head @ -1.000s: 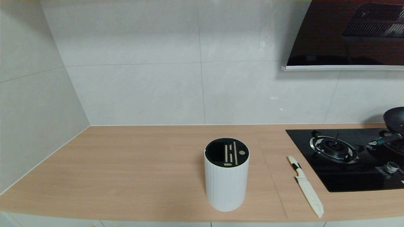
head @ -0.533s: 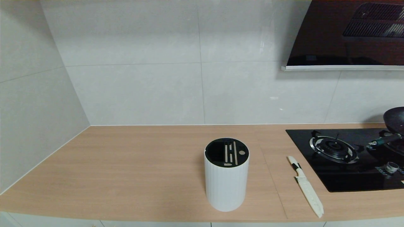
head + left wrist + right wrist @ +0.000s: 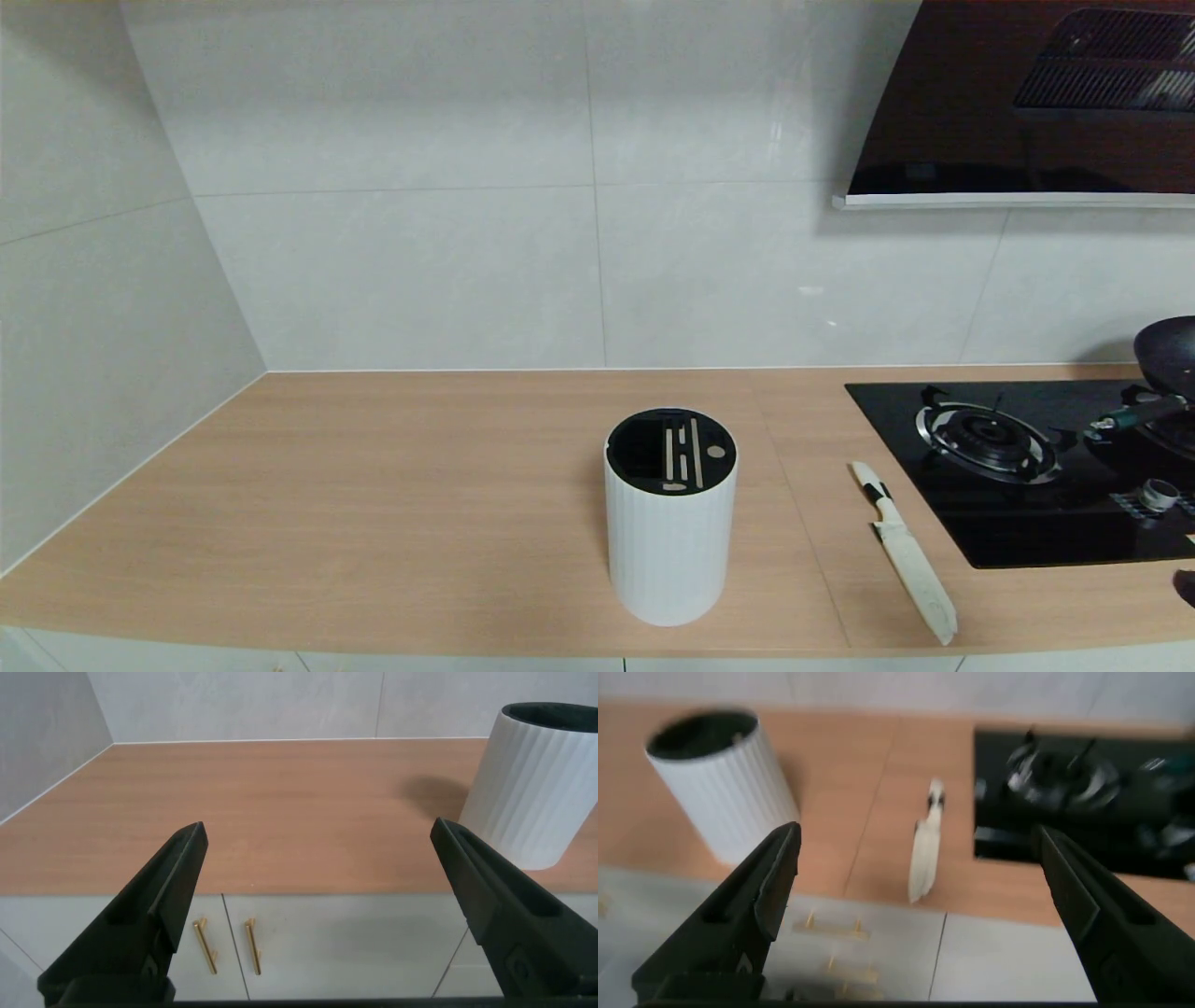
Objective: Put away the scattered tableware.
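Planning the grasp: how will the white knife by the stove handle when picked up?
The knife looks rigid and thin, lying flat on the countertop, so pinching may be hard. Smooth blade could slip; handle seems safer. Flat, so unlikely to roll.

Wooden countertop [image 3: 401, 504] with 2 loose items.
A white ribbed knife block [image 3: 670, 551] stands upright near the front edge; a white knife [image 3: 904, 553] lies flat between it and the black hob [image 3: 1008, 523].

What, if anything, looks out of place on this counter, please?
The white knife lies loose on the wooden counter between the slotted white holder and the stove, its tip near the front edge; nothing stands in the holder's slots.
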Motion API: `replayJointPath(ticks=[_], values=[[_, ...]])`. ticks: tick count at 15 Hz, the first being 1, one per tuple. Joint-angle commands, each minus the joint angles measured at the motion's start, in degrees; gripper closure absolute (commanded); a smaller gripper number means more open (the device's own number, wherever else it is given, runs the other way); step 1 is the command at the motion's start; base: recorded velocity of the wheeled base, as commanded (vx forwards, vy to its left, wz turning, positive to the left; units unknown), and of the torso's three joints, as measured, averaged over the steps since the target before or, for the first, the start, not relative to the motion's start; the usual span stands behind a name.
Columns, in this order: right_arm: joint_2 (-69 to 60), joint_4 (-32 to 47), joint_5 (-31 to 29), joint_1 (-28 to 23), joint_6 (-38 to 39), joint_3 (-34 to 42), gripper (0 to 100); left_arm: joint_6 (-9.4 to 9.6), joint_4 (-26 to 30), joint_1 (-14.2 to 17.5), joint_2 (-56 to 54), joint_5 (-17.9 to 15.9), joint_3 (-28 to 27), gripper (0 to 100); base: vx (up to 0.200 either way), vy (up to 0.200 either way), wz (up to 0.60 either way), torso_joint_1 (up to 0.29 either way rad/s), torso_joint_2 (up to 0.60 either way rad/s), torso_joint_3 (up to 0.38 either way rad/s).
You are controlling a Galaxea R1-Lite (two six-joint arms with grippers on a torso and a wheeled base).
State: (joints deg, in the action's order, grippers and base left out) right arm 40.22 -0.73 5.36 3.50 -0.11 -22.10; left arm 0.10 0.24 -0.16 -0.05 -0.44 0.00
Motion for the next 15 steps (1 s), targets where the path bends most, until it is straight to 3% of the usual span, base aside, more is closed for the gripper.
replayJointPath(ticks=[1,7,15], values=[[25.4,-5.0,0.1,1.5,0.1,-6.2,0,-0.01,0.0,0.0,0.0,0.0,0.0,0,0.0,0.0,0.0,0.0,0.0,0.0],[51.1,-14.0,-0.1,3.2,0.2,-12.3,0,-0.01,0.0,0.0,0.0,0.0,0.0,0,0.0,0.0,0.0,0.0,0.0,0.0],[82.8,-38.8,-6.2,3.4,-0.2,-14.5,0,-0.01,0.0,0.1,0.0,0.0,0.0,0,0.0,0.0,0.0,0.0,0.0,0.0]])
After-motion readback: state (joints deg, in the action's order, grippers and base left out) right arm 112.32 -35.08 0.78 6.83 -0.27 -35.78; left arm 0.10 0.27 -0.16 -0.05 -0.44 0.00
